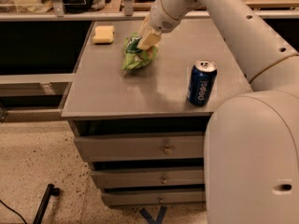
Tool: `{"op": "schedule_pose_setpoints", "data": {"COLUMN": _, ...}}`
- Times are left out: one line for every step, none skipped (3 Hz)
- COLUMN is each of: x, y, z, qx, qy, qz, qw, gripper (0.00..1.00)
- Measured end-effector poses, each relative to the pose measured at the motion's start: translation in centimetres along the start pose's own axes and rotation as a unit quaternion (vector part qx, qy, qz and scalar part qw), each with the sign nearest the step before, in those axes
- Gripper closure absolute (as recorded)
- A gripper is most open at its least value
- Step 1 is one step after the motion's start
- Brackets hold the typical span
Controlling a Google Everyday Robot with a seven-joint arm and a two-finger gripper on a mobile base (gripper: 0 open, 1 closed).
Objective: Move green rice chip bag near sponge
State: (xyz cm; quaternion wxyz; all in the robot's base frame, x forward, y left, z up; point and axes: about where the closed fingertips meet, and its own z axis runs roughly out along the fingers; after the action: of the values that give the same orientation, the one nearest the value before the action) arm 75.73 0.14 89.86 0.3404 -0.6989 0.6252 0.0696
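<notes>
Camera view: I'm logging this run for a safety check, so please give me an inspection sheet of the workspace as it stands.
Surface: grey cabinet top, flat, with three items on it.
Job's things: green rice chip bag crumpled at the back middle; sponge flat at the back left corner, apart from the bag.
Clutter: blue soda can upright at the front right, apart from the bag.
Grippers: tool at the bag's top, shut on it.
Cables: dark cable on the floor at lower left.
Surroundings: drawers below the top, closed; speckled floor.
</notes>
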Motion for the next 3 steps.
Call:
{"op": "schedule_pose_setpoints", "data": {"x": -1.1, "y": -0.6, "z": 2.9, "qx": -0.013, "qy": 0.009, "qz": -0.007, "qw": 0.9998, "gripper": 1.00}}
{"op": "schedule_pose_setpoints", "data": {"x": -1.5, "y": -1.4, "z": 4.3, "qx": -0.013, "qy": 0.009, "qz": -0.007, "qw": 0.9998, "gripper": 1.00}}
{"op": "schedule_pose_setpoints", "data": {"x": -1.5, "y": -2.5, "z": 4.4, "qx": -0.001, "qy": 0.004, "qz": -0.002, "qw": 1.0000, "gripper": 1.00}}
